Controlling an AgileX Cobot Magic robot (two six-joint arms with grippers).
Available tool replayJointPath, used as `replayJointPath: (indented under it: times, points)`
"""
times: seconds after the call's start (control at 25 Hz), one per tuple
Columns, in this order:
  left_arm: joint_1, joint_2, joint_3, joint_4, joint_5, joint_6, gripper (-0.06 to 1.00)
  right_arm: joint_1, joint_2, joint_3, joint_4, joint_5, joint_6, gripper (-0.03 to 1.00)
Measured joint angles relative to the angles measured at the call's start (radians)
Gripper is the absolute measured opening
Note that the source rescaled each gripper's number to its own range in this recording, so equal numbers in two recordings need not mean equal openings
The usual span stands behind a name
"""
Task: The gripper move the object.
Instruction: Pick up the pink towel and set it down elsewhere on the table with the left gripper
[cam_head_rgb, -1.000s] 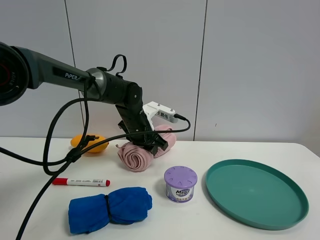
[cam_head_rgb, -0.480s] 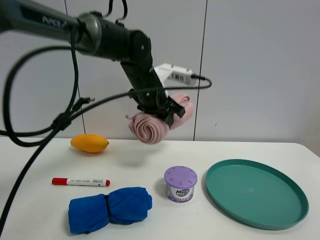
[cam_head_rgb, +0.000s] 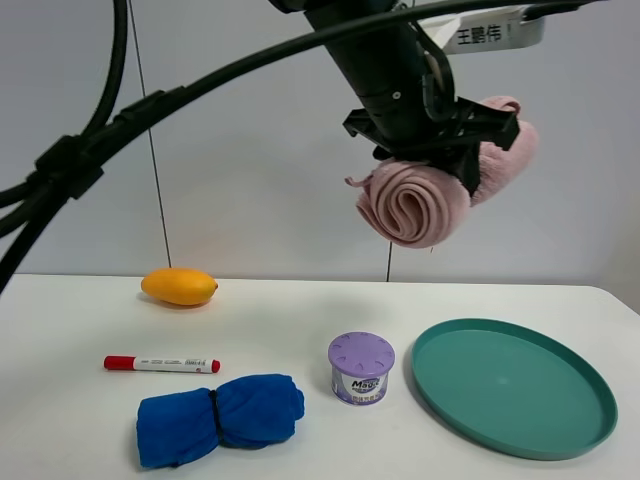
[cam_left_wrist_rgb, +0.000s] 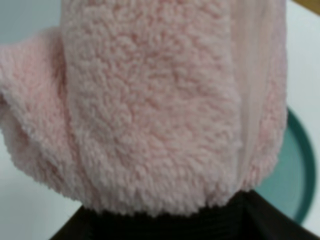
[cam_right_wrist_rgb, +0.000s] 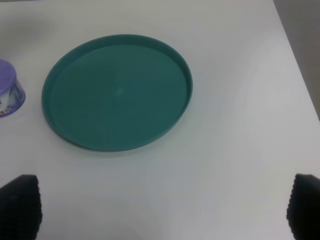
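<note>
From my station, the rolled towel (cam_head_rgb: 415, 200) sits in the left end effector (cam_head_rgb: 428, 160), high off the surface (cam_head_rgb: 300, 320) and right of centre. In the overhead view it hangs above the jar (cam_head_rgb: 361, 368) and the near edge of the plate (cam_head_rgb: 515, 385). Down on the surface, I have the fruit (cam_head_rgb: 179, 286) at the back left, near the wall. The marker (cam_head_rgb: 162, 364) lies crosswise in front of it, well apart. The bundled cloth (cam_head_rgb: 220, 417) is nearest me, just in front of the marker. The jar stands near the middle, right of the cloth, and the plate lies just beside the jar on its right, filling the right side
</note>
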Motion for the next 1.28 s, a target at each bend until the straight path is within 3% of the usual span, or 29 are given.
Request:
replayJointPath:
  times: [0.36,0.6,0.84,1.28]
  points:
    - [-0.164,0.001,0.0,-0.014,0.03,0.046,0.0,0.0,0.0,0.0,0.0,0.0,0.0,1.0]
    - [-0.233,0.007,0.0,-0.044,0.106,0.287,0.0,0.0,0.0,0.0,0.0,0.0,0.0,1.0]
    - [-0.223,0.044,0.052,-0.045,0.124,0.415,0.0,0.0,0.0,0.0,0.0,0.0,0.0,1.0]
    - [-0.115,0.052,0.236,-0.043,0.097,0.422,0.0,0.0,0.0,0.0,0.0,0.0,0.0,1.0]
